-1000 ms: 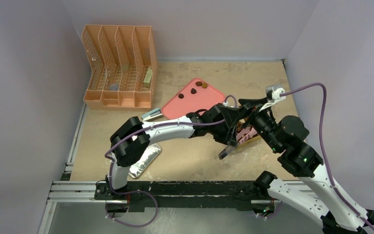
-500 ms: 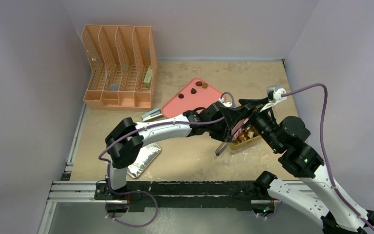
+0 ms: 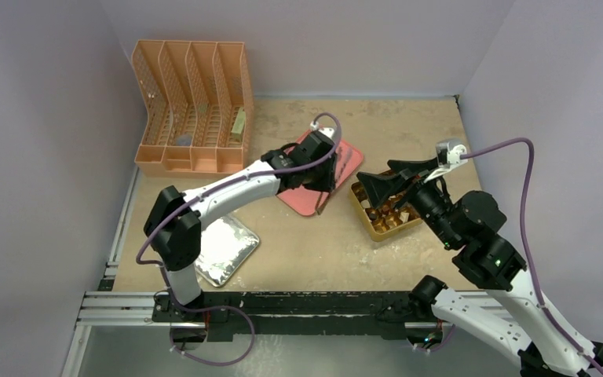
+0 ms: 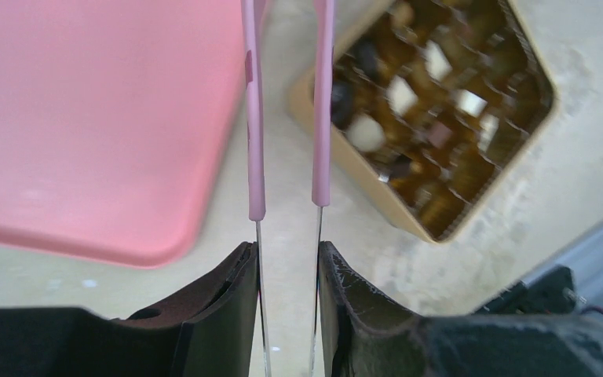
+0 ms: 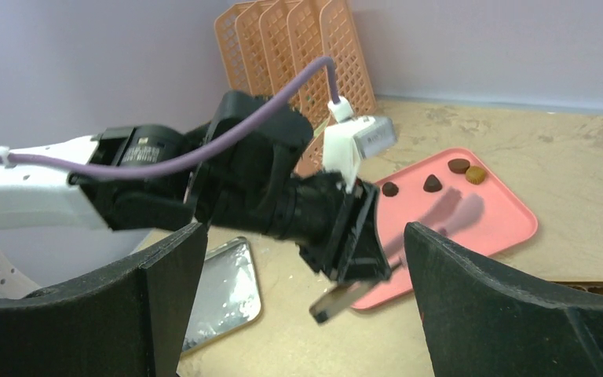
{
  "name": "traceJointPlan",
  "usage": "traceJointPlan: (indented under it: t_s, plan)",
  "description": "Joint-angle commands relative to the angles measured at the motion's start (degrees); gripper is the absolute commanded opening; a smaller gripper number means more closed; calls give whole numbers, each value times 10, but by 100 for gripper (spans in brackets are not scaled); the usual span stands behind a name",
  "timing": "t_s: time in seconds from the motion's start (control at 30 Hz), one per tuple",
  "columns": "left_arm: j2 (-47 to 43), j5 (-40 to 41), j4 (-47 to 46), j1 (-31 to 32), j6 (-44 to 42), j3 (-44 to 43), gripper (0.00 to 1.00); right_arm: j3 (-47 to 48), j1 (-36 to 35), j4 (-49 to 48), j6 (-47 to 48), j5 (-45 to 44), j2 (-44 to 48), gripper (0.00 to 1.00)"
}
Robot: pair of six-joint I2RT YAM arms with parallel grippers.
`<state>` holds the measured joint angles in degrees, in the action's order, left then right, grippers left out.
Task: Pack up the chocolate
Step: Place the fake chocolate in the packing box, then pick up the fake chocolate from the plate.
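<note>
1. Four pieces of chocolate [image 5: 432,183] lie loose at the far end of the pink tray [image 5: 510,220]. Many more, dark and pale, already sit in the cells of the gold box [image 4: 365,184].
2. Your left gripper [image 4: 285,255] has swung off the gold box, where it stood a second ago, and is back at the near corner of the tray. That reads as one delivery finished and the next pick beginning.
3. It is clamped on the tweezers [image 4: 255,141], its fingers pressing the two thin shanks, and the pink arms stand apart. Their tips run out of the wrist view and blur in the other view, so you cannot tell whether they carry anything. I judge them empty.
4. Your right gripper [image 5: 298,232] hangs beside the box with its fingers spread wide and nothing between them, as it did a second ago.
5. Next, you will need to carry the tips along the tray to the far pieces. They are small and rounded, so expect one to roll or squirt out if you pinch off-centre.
</note>
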<state>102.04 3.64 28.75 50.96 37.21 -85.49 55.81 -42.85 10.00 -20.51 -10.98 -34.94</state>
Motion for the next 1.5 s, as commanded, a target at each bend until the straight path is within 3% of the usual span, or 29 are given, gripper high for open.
traceJointPlan:
  t_s: [0.0,0.23,0.53,1.1,1.47]
  plan:
    - [8,52,46,-44,-50,-68,31,14,0,-22,1,3,9,97]
    - [114,60,95,-93,-94,-179,32,11,0,-22,4,10,7,98]
    - [239,32,139,-112,-120,-334,34,4,0,-20,5,16,11,98]
    - [313,-3,139,-138,-121,-399,35,-2,0,-29,10,11,10,97]
    - [326,-9,134,-143,-114,-398,35,-4,0,-28,9,12,10,97]
